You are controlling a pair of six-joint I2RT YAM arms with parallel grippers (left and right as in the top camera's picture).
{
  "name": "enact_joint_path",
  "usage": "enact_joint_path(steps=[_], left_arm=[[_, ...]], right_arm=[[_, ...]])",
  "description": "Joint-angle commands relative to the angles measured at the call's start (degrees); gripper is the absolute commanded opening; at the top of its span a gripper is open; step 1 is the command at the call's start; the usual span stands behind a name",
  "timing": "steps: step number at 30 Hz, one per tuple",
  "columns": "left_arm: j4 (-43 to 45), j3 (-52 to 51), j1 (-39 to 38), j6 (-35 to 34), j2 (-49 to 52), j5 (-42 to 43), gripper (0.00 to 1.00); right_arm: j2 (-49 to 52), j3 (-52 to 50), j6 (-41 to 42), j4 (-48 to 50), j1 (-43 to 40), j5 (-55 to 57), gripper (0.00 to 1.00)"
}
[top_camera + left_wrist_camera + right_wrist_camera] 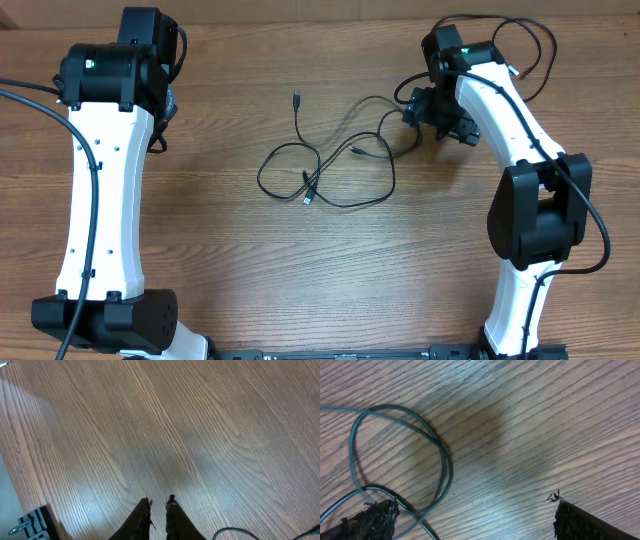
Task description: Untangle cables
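Closest in the right wrist view, the right gripper (475, 506) has its jaws spread as wide as they go, with nothing between them. Its dark, rough-textured fingertips (372, 520) sit low over the table (230, 270). One strand runs just past the nearer fingertip, beside it rather than clamped.

Just beyond lies a rounded loop (444, 462) of thin cord, smooth and glossy, flat on the wood.

The left gripper (159, 505) has its jaws almost together, with only a slim gap between them, and it holds nothing. Bare tabletop lies ahead of it.

Farther out, the overhead view shows the cables (310, 185) in the middle of the table. They make a loose tangle of crossing loops nearer the right arm and well apart from the left. Small metal-tipped plugs (297, 98) stick out at the ends.

The table is wood-grain laminate with fine streaks and a slight sheen.

The cords look very light and limp. They will likely slide easily on the slick top and drag their neighbours along wherever they cross. A pinch probably has to come down flat to the surface, since the strands are so thin. The stiffer plug ends, or a strand just behind one, look like the best places to take hold. A free end can then be drawn out through the crossings without tightening them.
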Motion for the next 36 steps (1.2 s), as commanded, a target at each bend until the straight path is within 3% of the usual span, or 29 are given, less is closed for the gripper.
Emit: enact_joint_path(steps=[1, 6, 14, 20, 25, 36], left_arm=[[-0.1, 0.7, 0.1, -1.0, -0.1, -0.7, 0.22], [0.4, 0.7, 0.0, 1.2, 0.2, 6.2, 0.27], [3.4, 0.7, 0.0, 14.8, 2.9, 19.0, 0.31], [4.0, 0.7, -0.1, 23.5, 6.0, 27.1, 0.3], [4.7, 0.7, -0.5, 31.2, 6.5, 35.0, 0.22], [4.2, 0.8, -1.6, 34.0, -2.3, 39.9, 0.18]], right_arm=[[0.4, -0.2, 0.4, 0.2, 0.3, -0.9, 1.0], [0.4, -0.2, 0.2, 0.8, 0.5, -6.8, 1.0], [0.4, -0.2, -6.8, 4.7, 2.6, -22.3, 0.99], [0.4, -0.2, -6.7, 7.9, 6.5, -22.4, 1.0], [0.4, -0.2, -6.7, 12.2, 10.3, -22.0, 1.0], [0.4, -0.2, 0.0, 20.3, 11.1, -21.7, 1.0]])
